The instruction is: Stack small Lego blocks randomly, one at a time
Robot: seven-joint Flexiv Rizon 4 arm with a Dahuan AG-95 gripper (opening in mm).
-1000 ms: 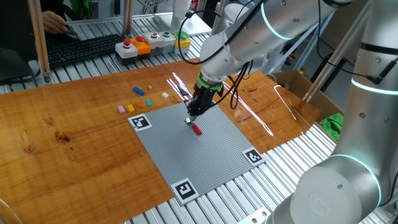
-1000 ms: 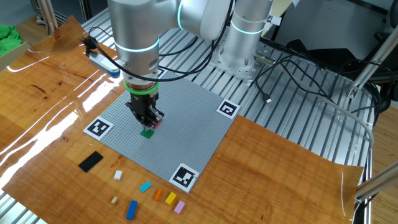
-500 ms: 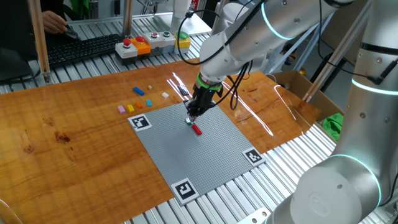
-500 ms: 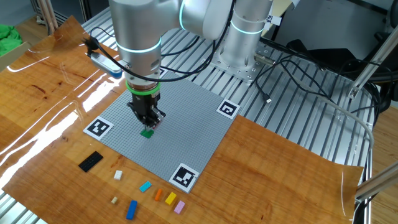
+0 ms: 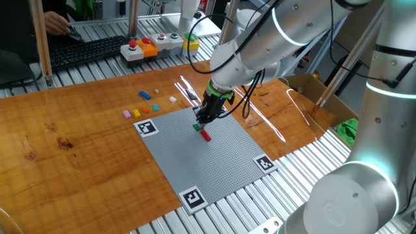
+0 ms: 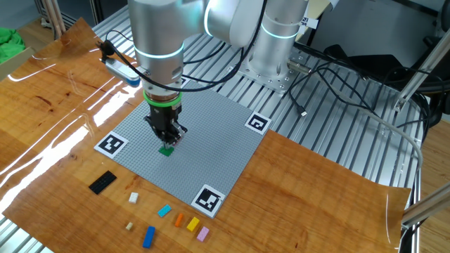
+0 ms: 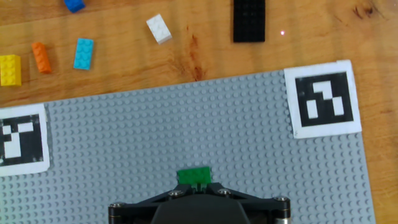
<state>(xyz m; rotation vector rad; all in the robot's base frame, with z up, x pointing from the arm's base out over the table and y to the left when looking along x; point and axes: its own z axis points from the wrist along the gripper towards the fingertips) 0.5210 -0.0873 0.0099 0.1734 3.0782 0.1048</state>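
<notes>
My gripper [image 5: 202, 120] hangs just above the grey baseplate [image 5: 214, 162], fingers closed together and empty. A green brick [image 5: 197, 127] sits on the plate right below the tips, with a red brick [image 5: 205, 135] beside it. In the hand view the green brick [image 7: 193, 176] lies just ahead of my gripper [image 7: 199, 185]. In the other fixed view my gripper [image 6: 169, 138] stands over the green brick [image 6: 166, 150]; the red brick is hidden there. Loose bricks lie on the wood: blue [image 7: 74, 5], white [image 7: 159, 28], cyan [image 7: 83, 53], orange [image 7: 40, 57], yellow [image 7: 9, 70], pink [image 6: 204, 233].
A black flat plate [image 7: 249, 20] lies on the wood by the loose bricks. Marker tags [image 7: 324, 98] [image 7: 22, 138] sit at the baseplate's corners. A button box [image 5: 142, 49] and a keyboard [image 5: 84, 52] stand at the back.
My gripper has held still over the green brick. The green and red bricks stay on the baseplate.
</notes>
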